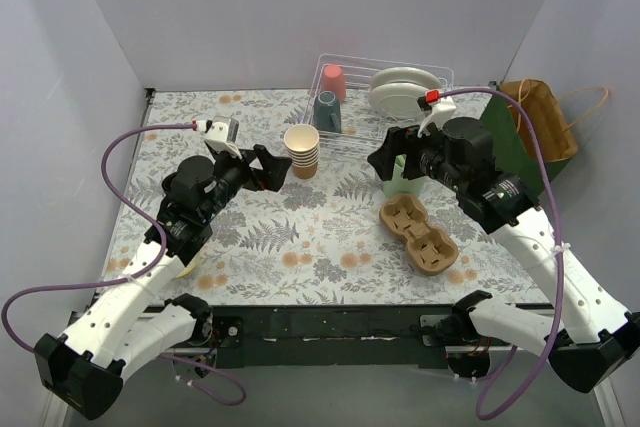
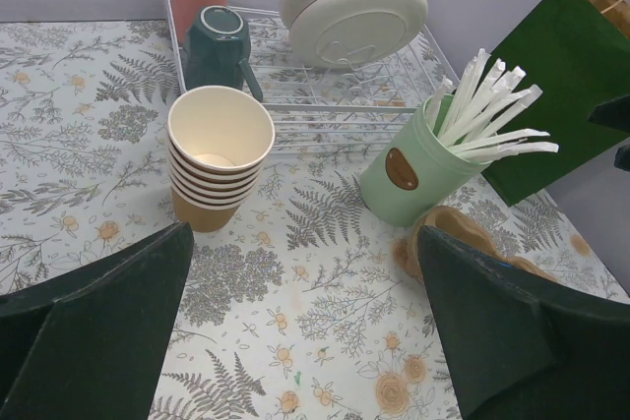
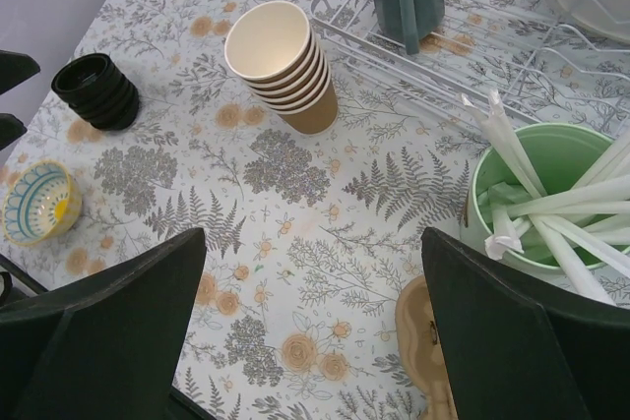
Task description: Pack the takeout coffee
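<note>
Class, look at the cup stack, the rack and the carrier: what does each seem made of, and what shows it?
Cup stack: likely paper, matte tan outside, pale lining, rolled rims.
Rack: thin white wire, probably coated metal.
Carrier: seems moulded pulp, dull brown, soft-edged wells.

a desk covered in a fern-and-flower print, grey-green and orange on white, sits boxed in by plain pale lavender panels: a back wall, a left wall and a right wall. soft, even light; a black rail lines the near edge.
</note>
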